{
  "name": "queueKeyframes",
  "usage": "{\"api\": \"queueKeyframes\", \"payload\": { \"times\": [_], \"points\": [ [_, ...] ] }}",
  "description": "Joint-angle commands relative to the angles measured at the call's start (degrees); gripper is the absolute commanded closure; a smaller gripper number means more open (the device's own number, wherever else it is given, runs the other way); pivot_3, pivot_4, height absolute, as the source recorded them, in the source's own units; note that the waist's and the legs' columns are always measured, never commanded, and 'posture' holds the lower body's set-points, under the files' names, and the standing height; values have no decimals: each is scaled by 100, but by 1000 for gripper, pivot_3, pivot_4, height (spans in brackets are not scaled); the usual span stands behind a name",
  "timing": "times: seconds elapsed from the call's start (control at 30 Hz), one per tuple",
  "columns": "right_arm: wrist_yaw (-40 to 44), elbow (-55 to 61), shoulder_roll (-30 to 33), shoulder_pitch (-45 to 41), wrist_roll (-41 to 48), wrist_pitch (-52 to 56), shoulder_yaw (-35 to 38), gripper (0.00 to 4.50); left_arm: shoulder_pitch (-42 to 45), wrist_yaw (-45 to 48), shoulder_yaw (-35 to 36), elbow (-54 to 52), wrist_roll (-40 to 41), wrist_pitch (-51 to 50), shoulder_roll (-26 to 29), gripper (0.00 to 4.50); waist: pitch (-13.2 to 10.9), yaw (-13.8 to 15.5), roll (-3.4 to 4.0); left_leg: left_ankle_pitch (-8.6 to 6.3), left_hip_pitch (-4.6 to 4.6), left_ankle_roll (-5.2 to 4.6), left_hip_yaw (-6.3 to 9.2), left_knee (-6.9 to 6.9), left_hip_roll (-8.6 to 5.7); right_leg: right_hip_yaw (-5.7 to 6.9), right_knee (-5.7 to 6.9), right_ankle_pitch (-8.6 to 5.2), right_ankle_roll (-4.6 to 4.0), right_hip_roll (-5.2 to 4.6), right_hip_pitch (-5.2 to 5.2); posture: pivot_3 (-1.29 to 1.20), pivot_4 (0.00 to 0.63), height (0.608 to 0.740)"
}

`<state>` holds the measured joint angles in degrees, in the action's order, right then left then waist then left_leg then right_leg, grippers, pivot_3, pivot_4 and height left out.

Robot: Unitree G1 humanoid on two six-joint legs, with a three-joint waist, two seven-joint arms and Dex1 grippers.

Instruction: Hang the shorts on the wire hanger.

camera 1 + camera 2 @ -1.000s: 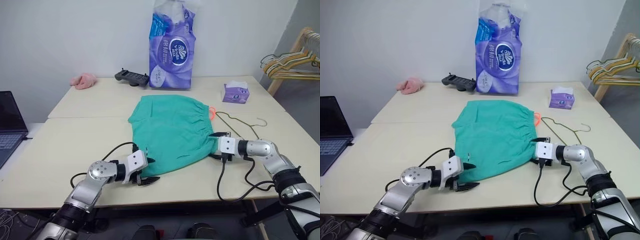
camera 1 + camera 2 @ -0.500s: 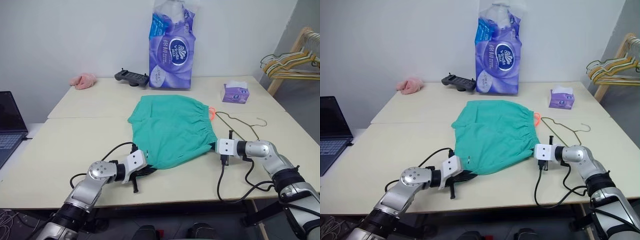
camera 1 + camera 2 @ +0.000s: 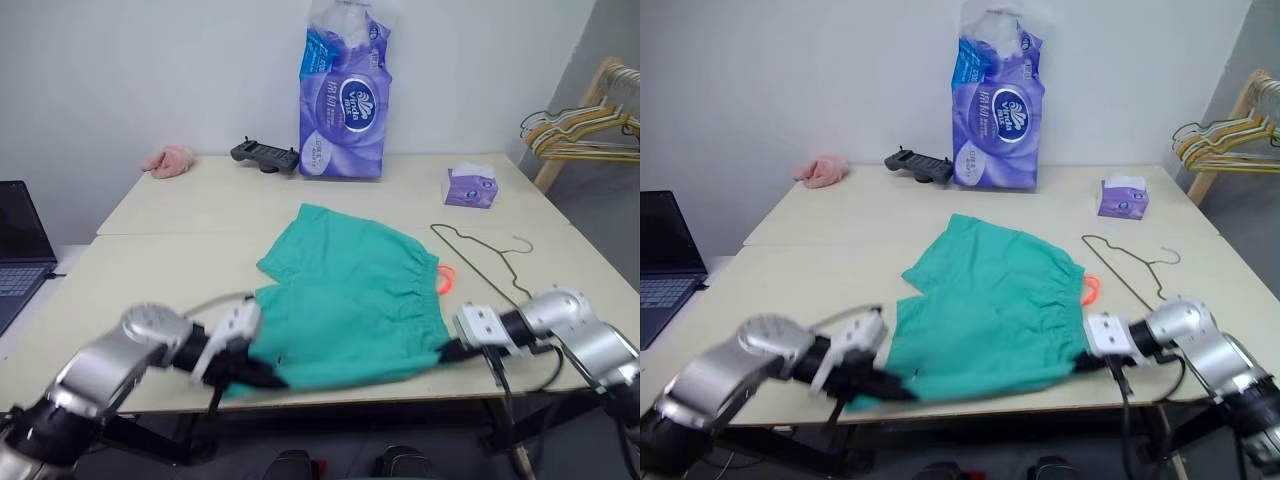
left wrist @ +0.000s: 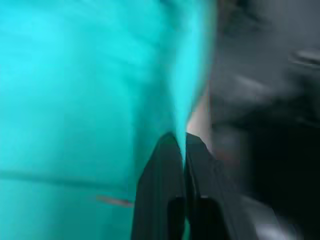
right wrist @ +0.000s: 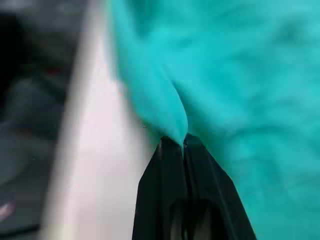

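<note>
Both grippers, left gripper (image 4: 181,145) and right gripper (image 5: 183,142), pinch the shorts' (image 3: 350,305) near hem, lifting; next, raise them high above the table.

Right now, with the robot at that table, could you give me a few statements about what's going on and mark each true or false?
1. Both grippers are shut on the shorts. True: the left gripper and the right gripper each pinch teal cloth.
2. The shorts already hang on the wire hanger. False: the hanger lies bare on the table, beside the shorts.
3. A purple tissue pack sits on the table. True.
4. The pink cloth lies on top of the shorts. False: it lies at the far left edge, apart from them.
</note>
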<state>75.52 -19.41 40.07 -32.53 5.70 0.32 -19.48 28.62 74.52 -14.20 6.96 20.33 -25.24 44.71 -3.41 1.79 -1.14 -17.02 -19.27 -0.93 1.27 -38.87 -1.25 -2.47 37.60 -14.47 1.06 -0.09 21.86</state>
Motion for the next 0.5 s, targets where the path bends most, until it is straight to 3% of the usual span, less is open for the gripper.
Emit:
{"api": "queueKeyframes", "payload": {
  "times": [0.03, 0.07, 0.1, 0.2, 0.27, 0.4, 0.47, 0.5],
  "points": [
    [-4202, -3545, -1262, -2814, -1348, -1154, 93, 4497, 3002, -4048, -122, 4554, -1832, 2358, -1344, 4478, -42, 44, -22, 8, 1, 9, 2, 3, -3, 7, 2, 22, -19, 3, -23, 143, 0, 740],
    [-5574, -4370, -1515, -3570, -1725, -1363, 40, 4497, 3838, -5447, -3, 5583, -2093, 2838, -1589, 4478, -73, 64, -47, 62, 10, 80, 10, 0, -4, 10, 25, 74, -8, -4, -21, 134, 0, 740],
    [-6535, -4911, -1645, -4192, -1997, -1422, -17, 4497, 4568, -6700, -93, 6205, -2508, 3163, -1602, 4478, -67, 97, -69, 81, -56, 112, 15, 8, -7, 10, 38, 104, -9, -18, 58, 128, 0, 740],
    [-8081, -5561, -1694, -5315, -2431, -1572, -47, 4497, 5935, -8120, 35, 6855, -2924, 3691, -1384, 4478, -9, 75, -134, 133, -417, 217, -1, -4, -14, 4, 136, 157, -40, -40, 475, 104, 0, 740],
    [-8690, -5653, -1610, -5815, -2547, -1790, 58, 4497, 6552, -8523, 128, 6955, -3097, 4047, -1208, 4478, -2, -5, -130, 103, -484, 271, -4, 26, -10, 32, 185, 140, -70, -51, 588, 105, 0, 740],
    [-9012, -5607, -1484, -6050, -2775, -2471, 43, 4497, 6894, -8789, 81, 6901, -3523, 4968, -893, 4478, 5, -108, -121, 81, -486, 286, 2, 138, -54, 54, 110, 118, -103, -93, 615, 106, 0, 740],
    [-8237, -5529, -1619, -5646, -2658, -2886, 48, 4497, 6366, -8320, -41, 6823, -3707, 5513, -723, 4478, 23, -185, -116, 81, -465, 286, 3, 158, -69, 52, 101, 117, -101, -104, 600, 107, 0, 740],
    [-7553, -5519, -1739, -5381, -2530, -2933, 80, 4497, 5959, -7651, 41, 6809, -3580, 5701, -712, 4478, 35, -212, -114, 80, -451, 278, 8, 194, -83, 51, 58, 116, -99, -112, 579, 108, 0, 740]
  ]
}}
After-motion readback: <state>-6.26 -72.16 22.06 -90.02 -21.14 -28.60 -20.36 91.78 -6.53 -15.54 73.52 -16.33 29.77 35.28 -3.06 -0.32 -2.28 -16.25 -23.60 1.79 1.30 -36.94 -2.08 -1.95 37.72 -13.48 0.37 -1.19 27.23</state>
